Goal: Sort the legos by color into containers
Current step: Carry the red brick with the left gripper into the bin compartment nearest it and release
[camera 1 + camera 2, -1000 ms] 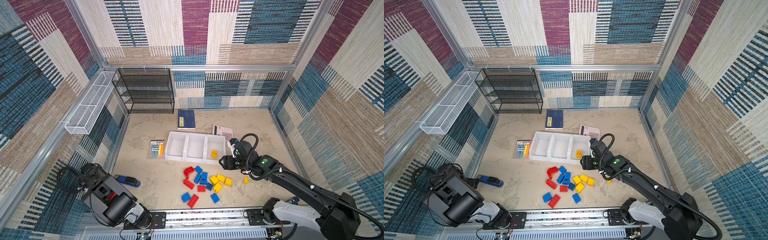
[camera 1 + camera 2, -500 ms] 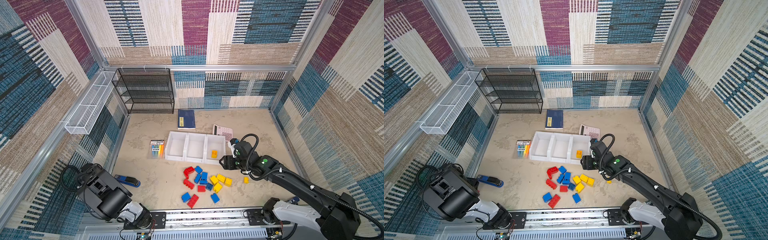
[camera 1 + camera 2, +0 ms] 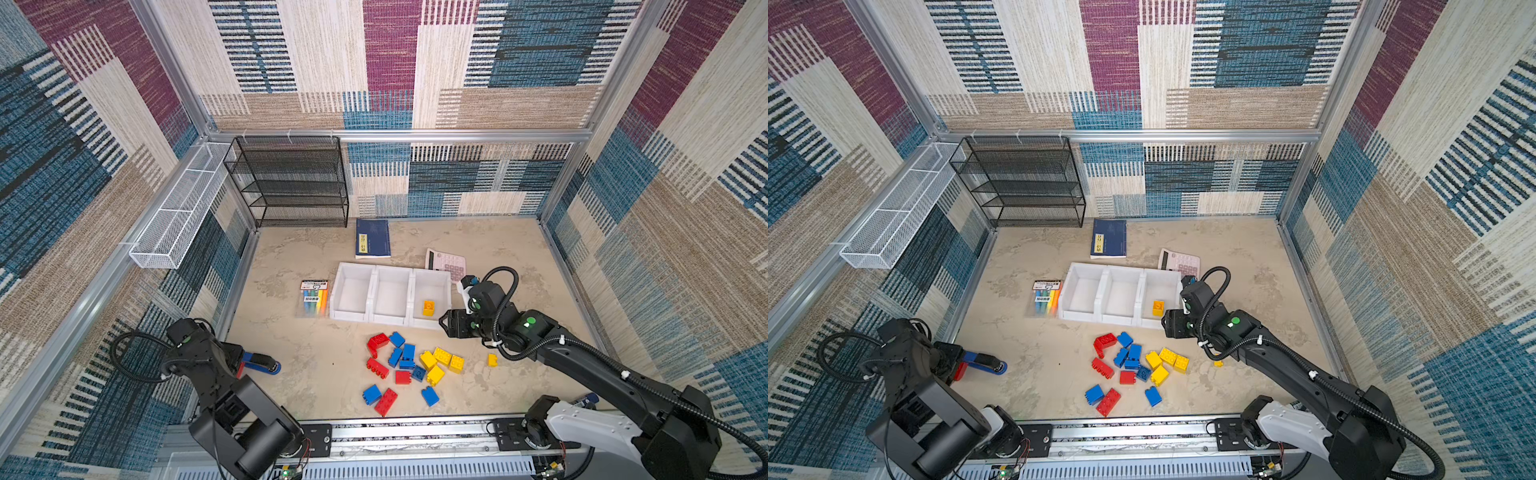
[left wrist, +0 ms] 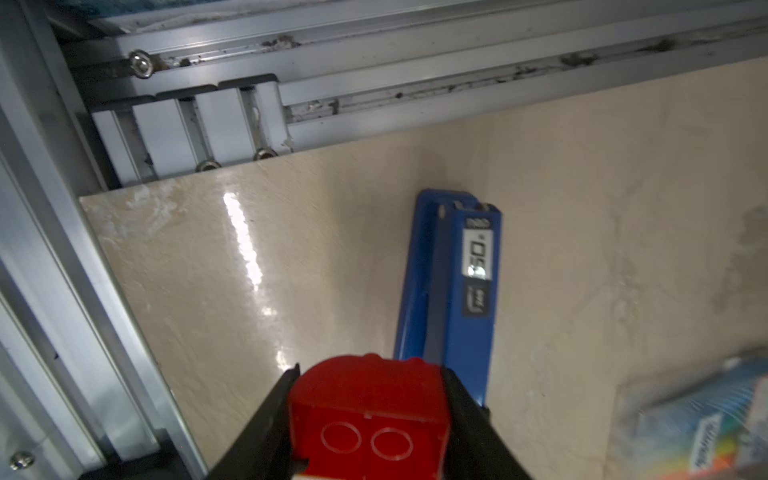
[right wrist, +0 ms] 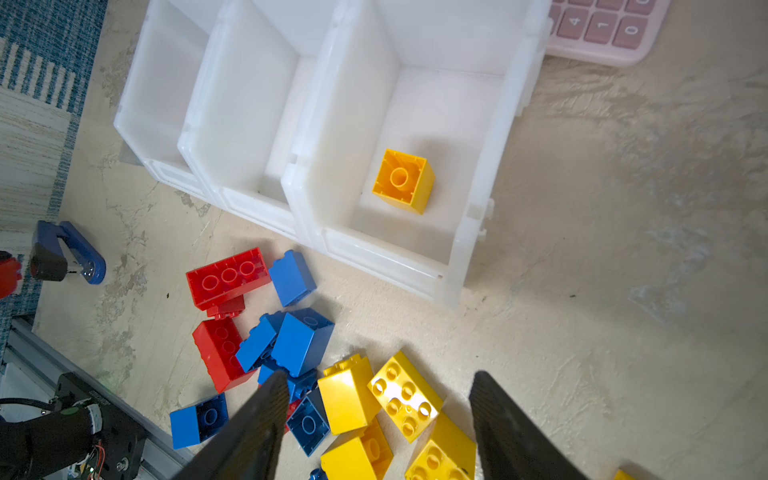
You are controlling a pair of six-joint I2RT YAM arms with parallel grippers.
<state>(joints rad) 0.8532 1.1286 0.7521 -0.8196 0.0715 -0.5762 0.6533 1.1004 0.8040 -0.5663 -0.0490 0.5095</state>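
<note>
Three joined white containers (image 3: 411, 291) stand mid-table; the rightmost holds one yellow lego (image 3: 429, 308), also plain in the right wrist view (image 5: 403, 180). A loose pile of red, blue and yellow legos (image 3: 407, 365) lies in front of them, and a small yellow one (image 3: 492, 360) sits apart to the right. My right gripper (image 5: 379, 376) hangs open above the pile's yellow bricks (image 5: 405, 399), holding nothing; in a top view it (image 3: 444, 325) is by the right bin's front corner. My left gripper (image 4: 370, 370) is shut on a red lego (image 4: 365, 399) at the front left.
A blue stapler (image 3: 259, 365) lies right beside the left gripper, close to the metal frame rail (image 4: 374, 99). A marker pack (image 3: 314, 297) sits left of the bins, a pink calculator (image 3: 446, 264) and a blue book (image 3: 372, 238) behind them. A black rack (image 3: 291, 183) stands at the back.
The left arm has shifted its links at the front left beside the stapler. The right arm has stayed where it was, and the legos on the table have not moved.
</note>
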